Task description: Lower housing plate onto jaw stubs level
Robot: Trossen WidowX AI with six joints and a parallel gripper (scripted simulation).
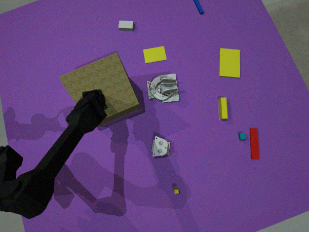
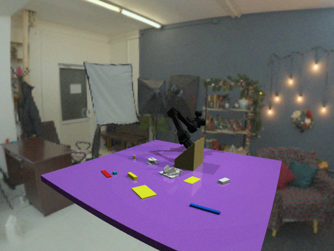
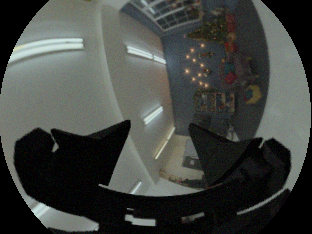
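The grey housing plate (image 1: 160, 146) (image 2: 152, 159), a small angular piece with two round bosses, lies apart from the grey base assembly. The base assembly (image 1: 158, 96) (image 2: 176, 172) has a square plate, a round part and two raised jaws (image 1: 168, 86) (image 2: 169, 170) side by side. The jaw pins and stubs are too small to make out clearly. My gripper (image 3: 160, 124) is open and empty in the wrist view, its two black fingers wide apart with only the room between them. In the top and exterior views it is raised high, away from both grey parts; its fingers are not clear there.
A wooden wedge block (image 1: 99, 79) (image 2: 188, 159) stands beside the base assembly, below the black arm (image 1: 67, 142) (image 2: 177, 126). Around lie yellow flat pieces (image 1: 154, 54) (image 1: 229, 62), a yellow bar (image 1: 223, 108), a red bar (image 1: 254, 143), a teal cube (image 1: 242, 136) and a white block (image 1: 126, 25).
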